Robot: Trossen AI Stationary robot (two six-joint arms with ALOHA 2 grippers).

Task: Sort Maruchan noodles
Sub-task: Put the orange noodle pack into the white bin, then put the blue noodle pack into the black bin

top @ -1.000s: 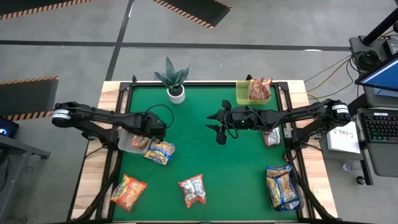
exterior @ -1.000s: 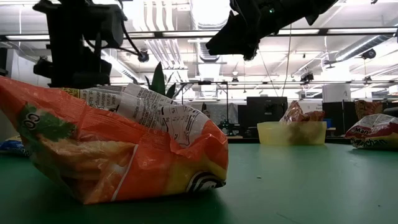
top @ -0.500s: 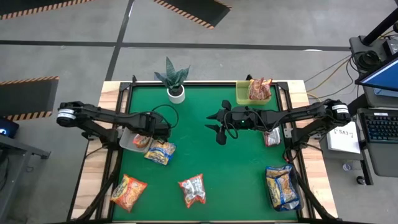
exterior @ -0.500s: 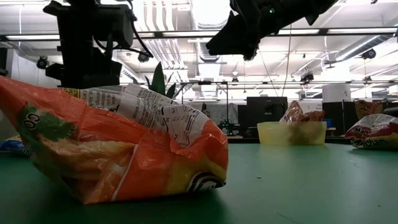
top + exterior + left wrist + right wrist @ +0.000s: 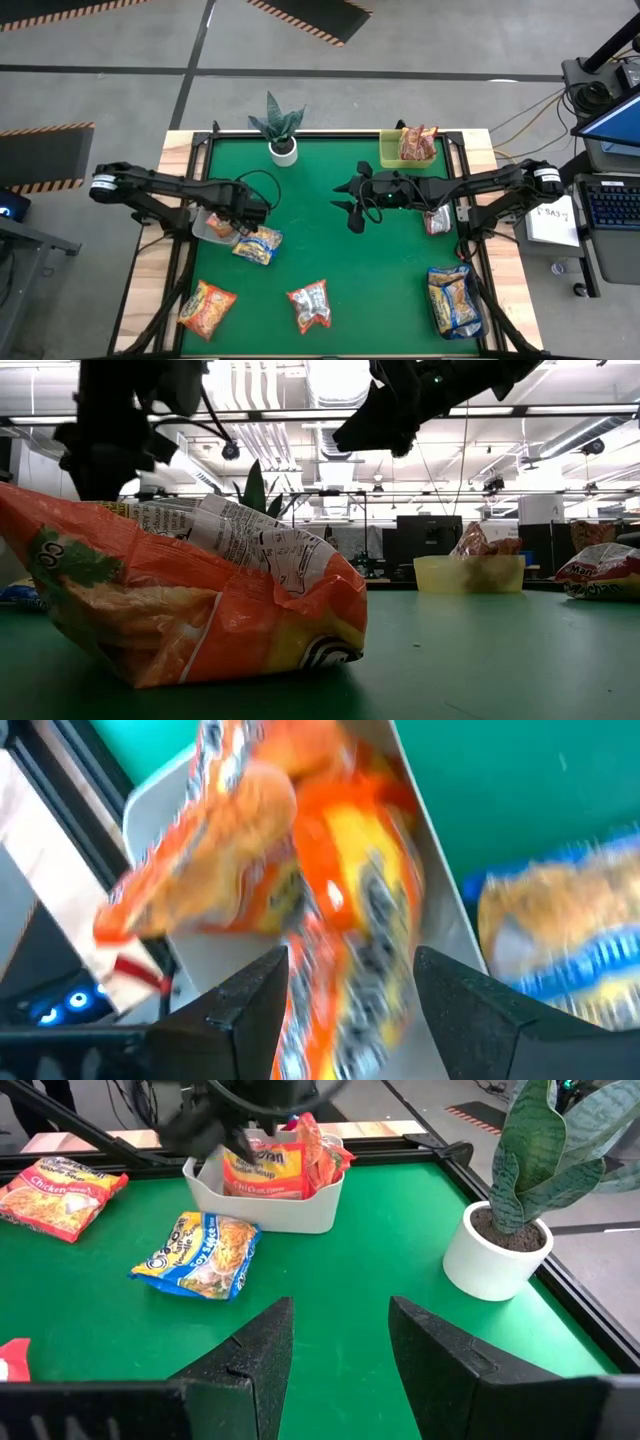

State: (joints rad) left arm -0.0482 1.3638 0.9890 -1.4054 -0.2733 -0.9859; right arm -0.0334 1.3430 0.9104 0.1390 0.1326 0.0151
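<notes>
— Several Maruchan noodles are lying loose. What is sitting at the left of the high view?

— One orange packet (image 5: 207, 307) is lying at lower left. Above it, the left gripper (image 5: 243, 212) is hanging over a white bin (image 5: 200, 232) holding more orange packets (image 5: 300, 850). Its fingers are standing apart, and nothing seems clamped.

— And moving rightward?

— A yellow-and-blue packet (image 5: 258, 243) is resting just beside the bin, and a red-silver packet (image 5: 310, 305) is lying at lower centre. The right gripper (image 5: 350, 208) is hovering mid-frame, partly open and empty. At far right, a lime tray (image 5: 390, 150) is holding packets at the top and a yellow-and-blue pile (image 5: 453, 300) is sitting at the bottom.

— How are they likely handling?

— I'm judging them light, crinkly and slippery, with brittle noodles inside. I'm thinking a pinch on a crimped end seam is safer than squeezing the block.
</notes>
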